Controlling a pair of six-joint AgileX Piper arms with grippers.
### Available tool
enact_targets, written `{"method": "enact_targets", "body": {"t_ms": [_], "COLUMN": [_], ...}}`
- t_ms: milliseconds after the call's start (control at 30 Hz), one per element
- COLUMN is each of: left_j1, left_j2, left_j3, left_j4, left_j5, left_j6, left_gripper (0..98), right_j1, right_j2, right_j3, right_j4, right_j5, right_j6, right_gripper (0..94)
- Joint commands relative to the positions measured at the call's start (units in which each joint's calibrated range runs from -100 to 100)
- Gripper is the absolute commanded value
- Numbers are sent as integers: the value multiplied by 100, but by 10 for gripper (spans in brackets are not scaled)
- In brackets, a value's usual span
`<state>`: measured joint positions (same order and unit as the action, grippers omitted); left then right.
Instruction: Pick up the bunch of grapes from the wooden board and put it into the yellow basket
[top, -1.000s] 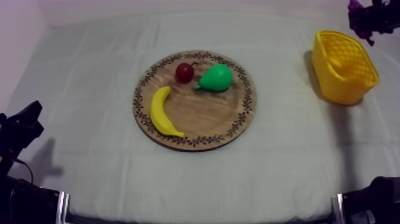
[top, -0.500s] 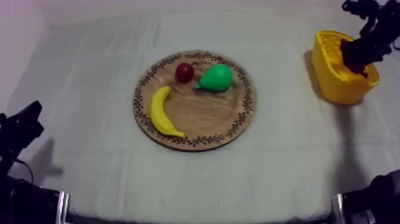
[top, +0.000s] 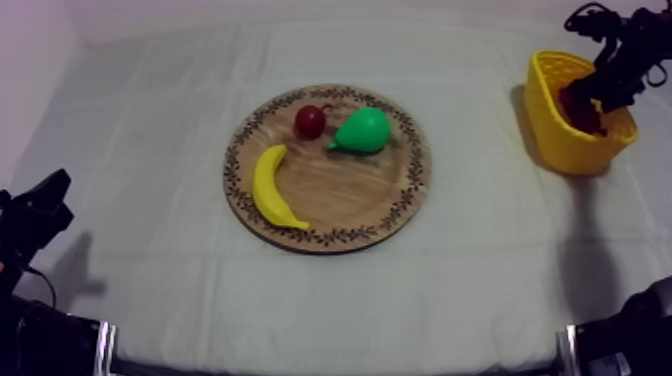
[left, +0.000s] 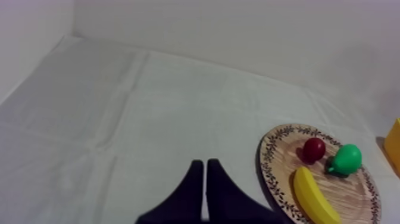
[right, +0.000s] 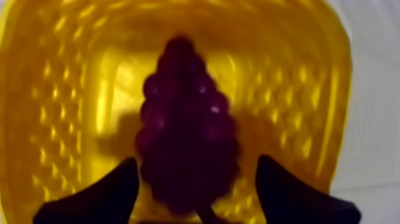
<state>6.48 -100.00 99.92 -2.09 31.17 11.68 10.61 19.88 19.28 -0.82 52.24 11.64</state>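
The grapes (right: 187, 125), a dark purple, knobbly, tapering bunch, lie inside the basket (right: 53, 89), between the spread fingers of the right claw (right: 196, 162), which appear clear of them. The toy looks light, stiff and bumpy, best pinched across its broad middle. The left claw (left: 205, 164) rests closed on nothing above the counter (left: 119, 119)

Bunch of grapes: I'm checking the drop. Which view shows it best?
Right wrist view: the bunch of grapes lies in the yellow basket, the right gripper open around it. Top view gives a dark patch there; left wrist view faces the wooden board.
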Motion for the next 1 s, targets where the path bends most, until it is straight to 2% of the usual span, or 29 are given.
{"method": "enact_targets", "body": {"t_ms": [0, 167, 400, 700, 967], "left_j1": [0, 0, 0, 0, 0], "left_j2": [0, 0, 0, 0, 0], "left_j3": [-3, -3, -3, -3, -3], "left_j4": [-3, -3, -3, -3, -3], "left_j5": [-5, -5, -5, -5, -5], "left_j6": [1, 1, 1, 1, 1], "left_gripper": [1, 1, 1, 1, 1], "right_j1": [-22, -73, -55, -85, -328], "right_j2": [-7, -168, -869, -2705, -4521], "right_j3": [1, 22, 208, 1464, 2926], "right_j4": [-19, -45, -140, -142, -6], "right_j5": [-111, -426, -813, -1520, -2224], "right_j6": [5, -7, 22, 10, -143], "right_gripper": [666, 721, 694, 578, 473]}}
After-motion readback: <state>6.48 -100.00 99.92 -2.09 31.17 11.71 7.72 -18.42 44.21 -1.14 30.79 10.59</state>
